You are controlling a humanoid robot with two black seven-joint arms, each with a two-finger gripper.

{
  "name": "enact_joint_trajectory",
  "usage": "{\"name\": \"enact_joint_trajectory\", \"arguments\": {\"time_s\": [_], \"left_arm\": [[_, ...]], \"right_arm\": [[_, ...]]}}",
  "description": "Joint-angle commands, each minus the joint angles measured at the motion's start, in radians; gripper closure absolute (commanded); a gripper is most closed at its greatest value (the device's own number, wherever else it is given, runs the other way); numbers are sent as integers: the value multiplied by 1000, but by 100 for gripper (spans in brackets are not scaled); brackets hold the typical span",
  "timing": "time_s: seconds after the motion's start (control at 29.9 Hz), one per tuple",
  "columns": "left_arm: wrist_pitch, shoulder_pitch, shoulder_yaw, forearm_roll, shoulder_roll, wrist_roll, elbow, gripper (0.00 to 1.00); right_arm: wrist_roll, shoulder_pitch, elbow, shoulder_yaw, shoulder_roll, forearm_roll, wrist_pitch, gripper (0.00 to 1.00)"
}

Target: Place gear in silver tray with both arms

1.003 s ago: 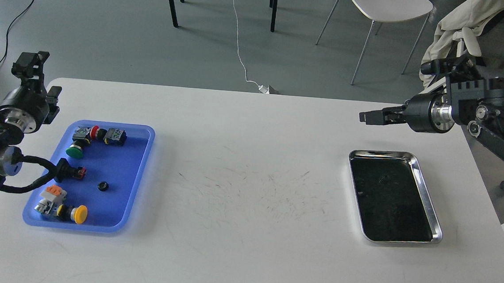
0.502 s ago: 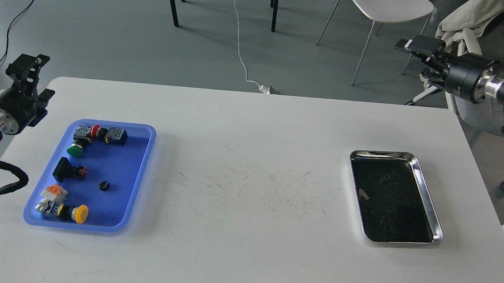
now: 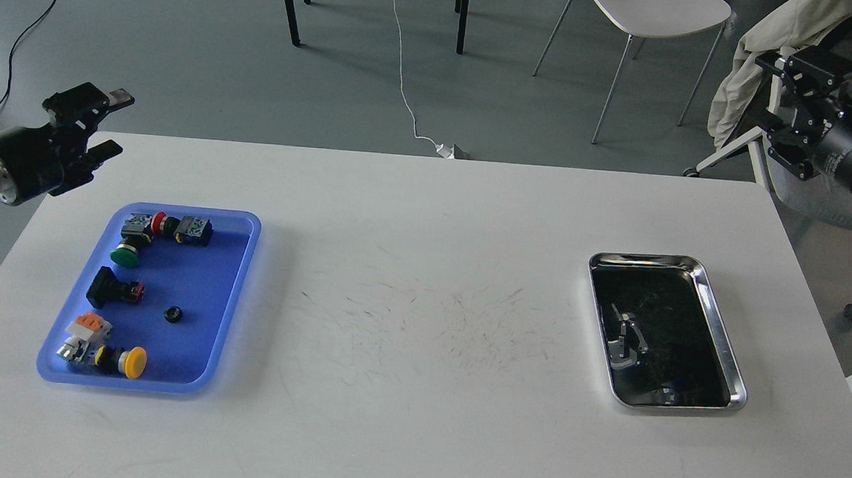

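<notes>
nothing is moved yet: the small black gear [image 3: 174,314] sits in the blue tray [image 3: 231,285], the silver tray [image 3: 719,331] holds nothing, the left hand [image 3: 108,123] hangs fingers apart, and the right hand's [image 3: 801,74] state i cannot tell.

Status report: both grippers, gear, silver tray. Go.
Left gripper open, empty, above the table edge behind the blue plastic tray. Right gripper off the table, state unclear. Small black gear lies in the blue tray; shiny rectangular silver tray empty, path clear.
</notes>
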Motion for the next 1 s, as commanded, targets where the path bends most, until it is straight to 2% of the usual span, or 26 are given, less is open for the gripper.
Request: {"name": "enact_joint_trajectory", "arguments": {"time_s": [0.0,0.33,0.53,0.77,0.97], "left_arm": [[0,-42,-2,114,27,0,-55,6],[0,-71,1,505,117,0,-262,7],[100,-59,13,727,142,0,-383,7],[191,-44,33,835,241,0,-609,7],[303,-33,64,936,284,0,-690,7]], "right_arm": [[1,-53,-22,55,-2,2,2,19],[6,-119,-34,86,-14,2,5,19],[20,-148,-37,92,-16,2,3,19],[27,-152,-91,94,-13,2,5,19],[40,-162,-101,94,-8,2,3,19]]}}
